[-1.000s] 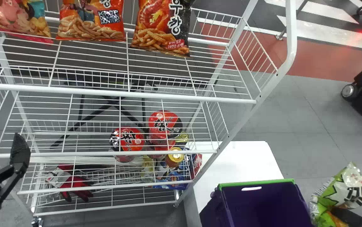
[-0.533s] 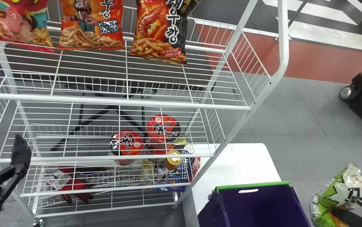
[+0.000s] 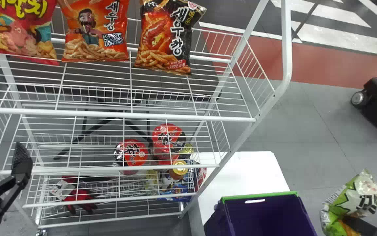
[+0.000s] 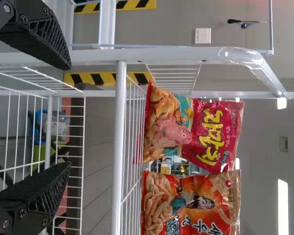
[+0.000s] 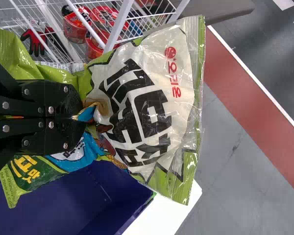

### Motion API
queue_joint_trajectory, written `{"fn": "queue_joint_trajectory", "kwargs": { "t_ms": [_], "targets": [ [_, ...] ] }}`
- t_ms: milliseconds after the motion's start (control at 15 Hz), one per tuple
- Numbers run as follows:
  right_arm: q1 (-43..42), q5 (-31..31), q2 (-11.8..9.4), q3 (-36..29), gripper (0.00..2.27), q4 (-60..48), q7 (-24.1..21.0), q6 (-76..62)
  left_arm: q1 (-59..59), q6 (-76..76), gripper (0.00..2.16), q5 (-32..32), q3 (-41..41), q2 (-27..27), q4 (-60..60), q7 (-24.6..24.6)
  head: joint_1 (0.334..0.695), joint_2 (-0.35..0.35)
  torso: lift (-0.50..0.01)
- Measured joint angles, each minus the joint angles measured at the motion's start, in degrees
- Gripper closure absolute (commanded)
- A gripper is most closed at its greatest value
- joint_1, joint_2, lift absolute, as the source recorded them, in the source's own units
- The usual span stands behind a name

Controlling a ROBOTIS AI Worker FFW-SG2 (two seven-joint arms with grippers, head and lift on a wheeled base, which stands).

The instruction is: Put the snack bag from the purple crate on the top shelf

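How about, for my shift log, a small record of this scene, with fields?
Held: green-and-white snack bag
Holder: right gripper, shut on the bag
Idle arm: left gripper, open, by the rack
Destination: top shelf
Already there: three snack bags, upright in a row
Source: purple crate, right of the rack
Status: not yet shelved

The top shelf (image 3: pixel 208 58) has room right of the black-and-red bag (image 3: pixel 162 36); the white post (image 3: pixel 286 49) and front rail (image 3: pixel 142 115) stand before my right claw (image 3: pixel 364 226).

Korean lettering marks the snack bag (image 5: pixel 152 98) and three shelved bags (image 3: pixel 94 36).
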Motion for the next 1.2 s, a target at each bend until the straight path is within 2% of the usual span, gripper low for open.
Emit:
{"fn": "queue_joint_trajectory", "kwargs": {
  "t_ms": [1200],
  "targets": [
    [0.3, 0.5, -0.2, 2.3, 2.25, 1.2, -0.1, -2.6, 2.5, -1.1, 0.12, -0.8, 0.8, -0.2, -1.4, 0.8, 0.695, -0.350, -0.035]
  ]
}}
